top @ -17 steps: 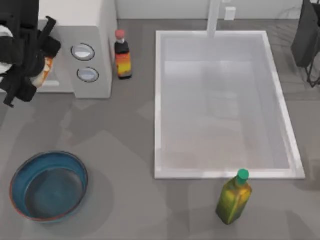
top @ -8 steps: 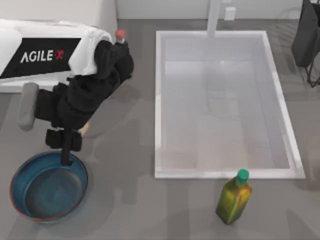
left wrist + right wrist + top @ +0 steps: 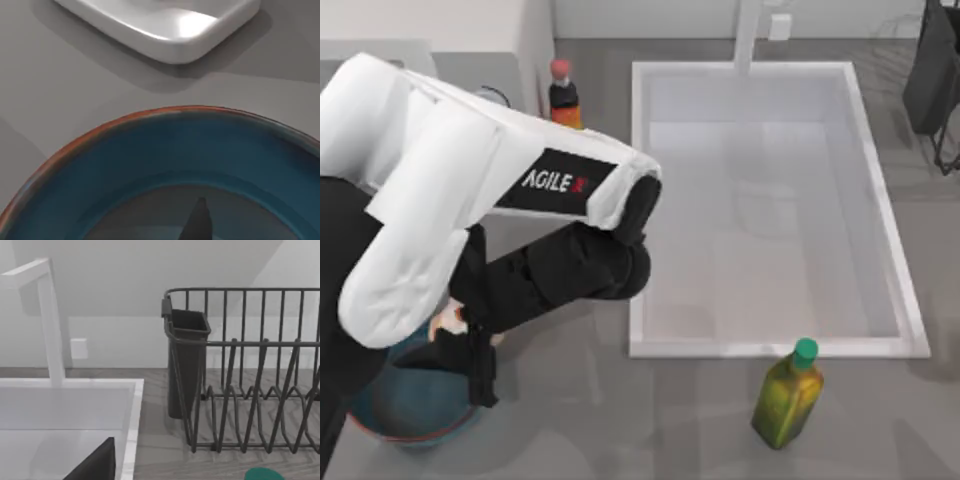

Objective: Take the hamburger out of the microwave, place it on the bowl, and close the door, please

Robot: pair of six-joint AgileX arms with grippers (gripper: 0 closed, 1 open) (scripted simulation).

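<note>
My left arm reaches across the left of the table, and its gripper [image 3: 468,345] hangs over the far right rim of the dark blue bowl [image 3: 395,420]. It is shut on the hamburger [image 3: 446,321], a pale lump that peeks out beside the black fingers [image 3: 481,374]. In the left wrist view the bowl [image 3: 165,160] lies close below, with one dark fingertip [image 3: 198,225] over its inside. The microwave [image 3: 485,20] stands at the far left, mostly hidden by the arm. The door is hidden. My right arm is parked near the dish rack [image 3: 250,365].
A white sink [image 3: 770,210] takes up the middle and right, its corner [image 3: 170,30] close to the bowl. A red-capped sauce bottle [image 3: 563,95] stands next to the microwave. A green-capped oil bottle [image 3: 787,395] stands in front of the sink.
The left arm has come out of the microwave with the hamburger and swung toward the near side and a little to the right. The gripper now hangs lower over the bowl's rim. The right arm has not moved.
</note>
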